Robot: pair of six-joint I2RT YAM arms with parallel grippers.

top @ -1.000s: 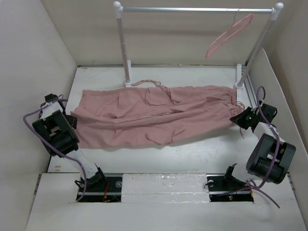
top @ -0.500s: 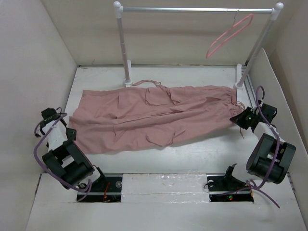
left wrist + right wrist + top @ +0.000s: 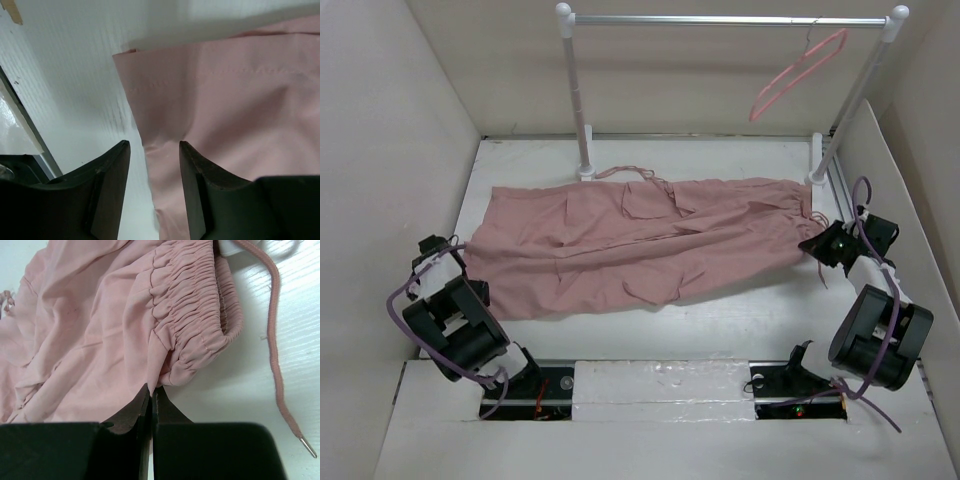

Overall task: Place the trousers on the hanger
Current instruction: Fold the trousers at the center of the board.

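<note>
the white table carries the pink trousers spread flat; a garment rail stands behind.

The whole desk is viewed from above, behind the arm bases. Close downward views are given past the left claw and right claw, at opposite ends of the trousers also covered overhead.

Dusty-pink soft fabric trousers running off right and bottom edges in left wrist view, thin pink drawstring cut by top edge in right wrist view, black right gripper, its hold on cloth unclear
</note>
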